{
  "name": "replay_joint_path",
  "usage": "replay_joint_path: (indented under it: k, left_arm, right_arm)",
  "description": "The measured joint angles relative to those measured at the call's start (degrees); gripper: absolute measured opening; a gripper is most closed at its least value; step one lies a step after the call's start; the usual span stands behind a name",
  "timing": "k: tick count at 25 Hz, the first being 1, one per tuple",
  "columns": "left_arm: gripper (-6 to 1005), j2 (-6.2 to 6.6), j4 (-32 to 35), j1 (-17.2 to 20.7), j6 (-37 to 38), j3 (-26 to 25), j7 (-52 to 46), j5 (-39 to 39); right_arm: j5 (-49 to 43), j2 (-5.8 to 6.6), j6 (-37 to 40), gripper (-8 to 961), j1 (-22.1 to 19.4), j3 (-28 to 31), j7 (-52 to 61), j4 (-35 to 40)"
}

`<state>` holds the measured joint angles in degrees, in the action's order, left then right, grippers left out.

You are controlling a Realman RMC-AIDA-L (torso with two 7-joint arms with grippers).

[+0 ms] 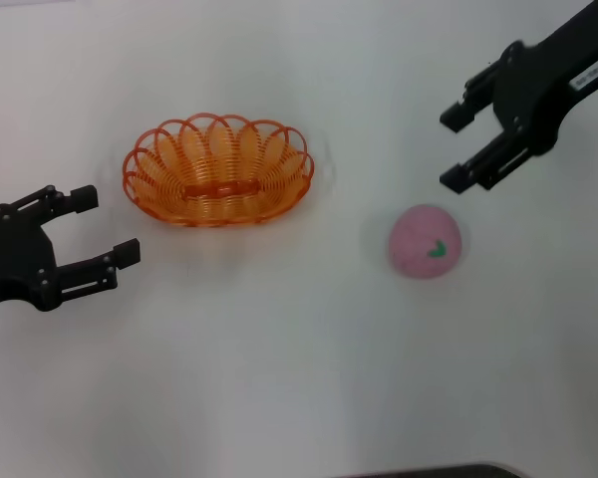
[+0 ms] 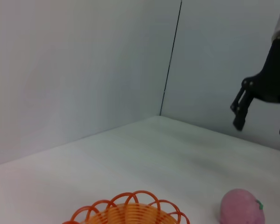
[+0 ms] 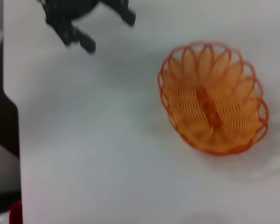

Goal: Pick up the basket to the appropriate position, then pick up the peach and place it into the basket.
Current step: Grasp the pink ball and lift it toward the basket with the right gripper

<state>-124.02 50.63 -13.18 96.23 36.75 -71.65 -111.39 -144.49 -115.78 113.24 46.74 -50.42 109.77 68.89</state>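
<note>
**Left pincer faces the basket's near end; right pincer is in motion beyond the peach**

The left gripper (image 1: 95, 227) hangs released, its two fingers spread and holding nothing, on the robot's left of the basket (image 1: 217, 169) and slightly nearer the robot than it. Its fingertips point toward the basket, the upper one just short of the scalloped rim, with no contact visible.

The basket sits upright on the white table (image 1: 299, 378), empty, its long axis running left to right across the head view. So the end of the oval nearest the left gripper is a narrow one, and the looped rim there is what I judge a grasp of the basket turns on. This arm is plainly the nearer to the basket.

The peach (image 1: 425, 240) lies on the table to the right of the basket, well apart from it and a little closer to the robot, green leaf mark facing up.

The right gripper (image 1: 463, 147) is also released and empty, farther right again than the peach and farther from the robot, apart from the fruit. It is the nearer arm to the peach.

The right arm is already moving; the left is still. The left wrist view shows only the basket's rim (image 2: 130, 212) at the picture's edge, with the peach (image 2: 241, 206) beyond it.
</note>
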Motion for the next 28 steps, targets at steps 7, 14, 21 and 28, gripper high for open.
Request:
replay_joint_path:
  k: [7, 14, 21, 28]
  left_arm:
    - [859, 0.00, -0.3, -0.2, 0.1, 0.1, 0.0, 0.0]
    - [859, 0.00, -0.3, -0.6, 0.4, 0.2, -0.1, 0.0]
    - [860, 0.00, -0.4, -0.8, 0.4, 0.3, -0.2, 0.0]
    - [860, 0.00, -0.5, -1.1, 0.4, 0.3, -0.8, 0.0]
  right_arm:
    - [-6.4, -3.14, -6.2, 752, 0.0, -7.0, 0.9, -0.3]
    - [-8.6, -4.10, -12.6, 750, -0.8, -13.9, 2.5, -3.3]
    - [-8.8, -4.10, -17.1, 749, -1.3, -17.5, 2.8, -7.8]
    - [-8.8, -4.09, -20.5, 747, -0.9, -20.6, 2.8, -12.2]
